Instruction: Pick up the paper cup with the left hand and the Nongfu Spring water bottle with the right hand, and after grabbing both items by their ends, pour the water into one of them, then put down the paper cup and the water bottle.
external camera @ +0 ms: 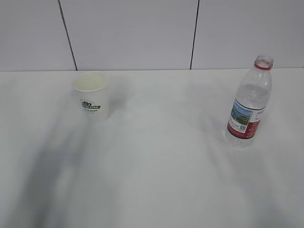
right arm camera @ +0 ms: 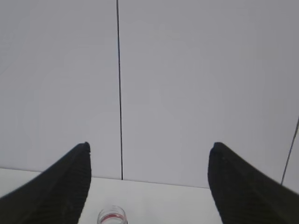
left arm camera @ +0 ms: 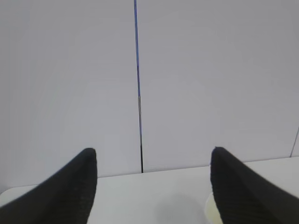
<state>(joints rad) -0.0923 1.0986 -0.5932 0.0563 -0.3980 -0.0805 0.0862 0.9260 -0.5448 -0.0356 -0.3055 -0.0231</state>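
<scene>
On a white table (external camera: 156, 180), the paper cup (external camera: 91, 95) and Nongfu Spring water bottle (external camera: 249, 102) stand well apart, upright; left gripper (left arm camera: 152, 186) and right gripper (right arm camera: 148, 182) both gape, empty.

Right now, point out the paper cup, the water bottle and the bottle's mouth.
paper cup (external camera: 93, 102), exterior view, on its logo.
water bottle (external camera: 245, 118), exterior view, on its label.
bottle's mouth (right arm camera: 112, 215), right wrist view, on the open rim.

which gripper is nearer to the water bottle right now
Right. The right gripper is open with the water bottle mouth low between its fingers. The left gripper is open by the paper cup, across the table.
</scene>
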